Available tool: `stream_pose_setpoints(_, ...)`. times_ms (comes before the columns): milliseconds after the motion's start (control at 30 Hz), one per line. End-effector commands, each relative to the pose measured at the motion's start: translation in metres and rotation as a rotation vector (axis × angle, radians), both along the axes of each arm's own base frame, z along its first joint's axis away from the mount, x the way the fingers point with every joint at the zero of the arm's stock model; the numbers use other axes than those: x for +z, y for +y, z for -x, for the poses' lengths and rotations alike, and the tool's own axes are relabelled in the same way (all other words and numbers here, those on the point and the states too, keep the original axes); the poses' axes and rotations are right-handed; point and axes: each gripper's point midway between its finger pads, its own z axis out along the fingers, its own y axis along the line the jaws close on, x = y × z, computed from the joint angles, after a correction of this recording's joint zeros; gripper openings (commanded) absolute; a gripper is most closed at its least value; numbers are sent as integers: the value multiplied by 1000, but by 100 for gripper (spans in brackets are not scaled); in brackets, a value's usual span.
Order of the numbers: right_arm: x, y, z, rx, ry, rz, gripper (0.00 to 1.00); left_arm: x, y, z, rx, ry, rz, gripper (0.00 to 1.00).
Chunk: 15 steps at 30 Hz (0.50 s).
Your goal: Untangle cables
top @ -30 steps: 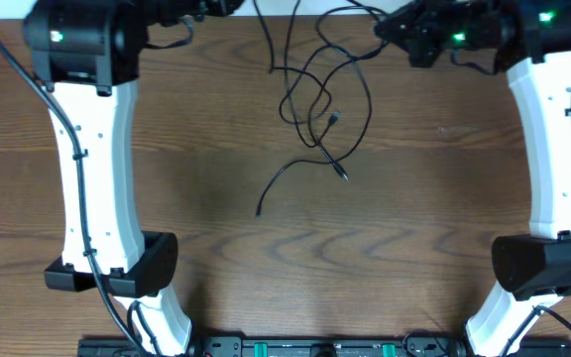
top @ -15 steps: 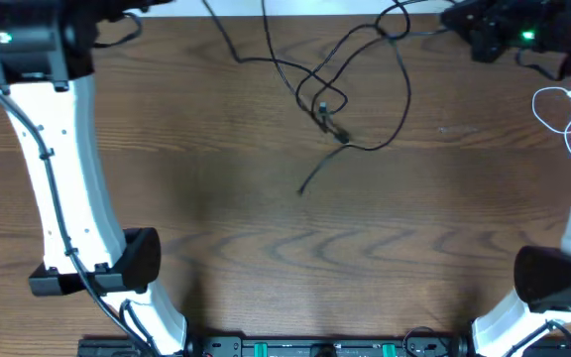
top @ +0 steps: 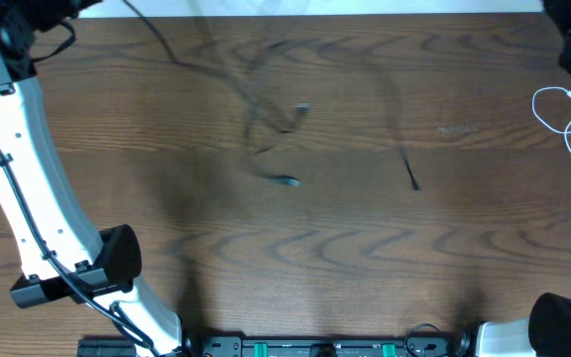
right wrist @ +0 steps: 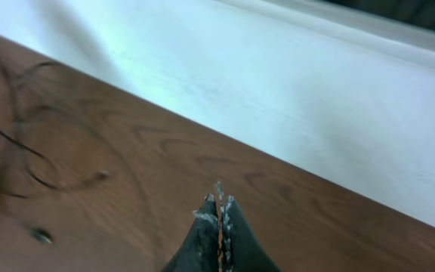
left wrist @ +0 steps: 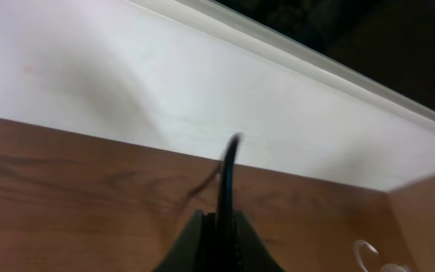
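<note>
Black cable (left wrist: 227, 181) sits pinched between left fingers (left wrist: 193, 245).

The overhead camera looks straight down on the wooden table (top: 315, 278) from well above. Each wrist camera sits high and close behind its left gripper (left wrist: 219, 230) or right gripper (right wrist: 219, 211), facing the table's far edge. Overhead and right wrist share the black cables (top: 266, 129). Overhead and left wrist share the white cable (top: 568, 119).
</note>
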Motion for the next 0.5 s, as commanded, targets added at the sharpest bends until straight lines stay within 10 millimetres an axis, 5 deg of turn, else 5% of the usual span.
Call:
stream_pose_setpoints(0,16,-16,14,-56,-45,26,1,12,14,7,51,-38,-52,8)
stream_pose_setpoints(100,20,-19,19,-63,-56,18,1,9,6,7,17,-25,-25,8)
stream_pose_setpoints(267,21,7,21,43,-42,-60,4,12,-52,12,-160,-32,21,7)
stream_pose_setpoints(300,20,14,20,69,-37,-71,11,13,-69,15,-205,-30,29,7)
stream_pose_setpoints(333,17,23,19,98,-25,-83,31,13,-91,18,-259,-28,35,7)
stream_pose_setpoints(367,15,29,18,115,-17,-86,41,14,-114,23,-317,-31,40,8)
stream_pose_setpoints(467,4,48,13,165,21,-93,55,18,-163,35,-431,-46,43,7)
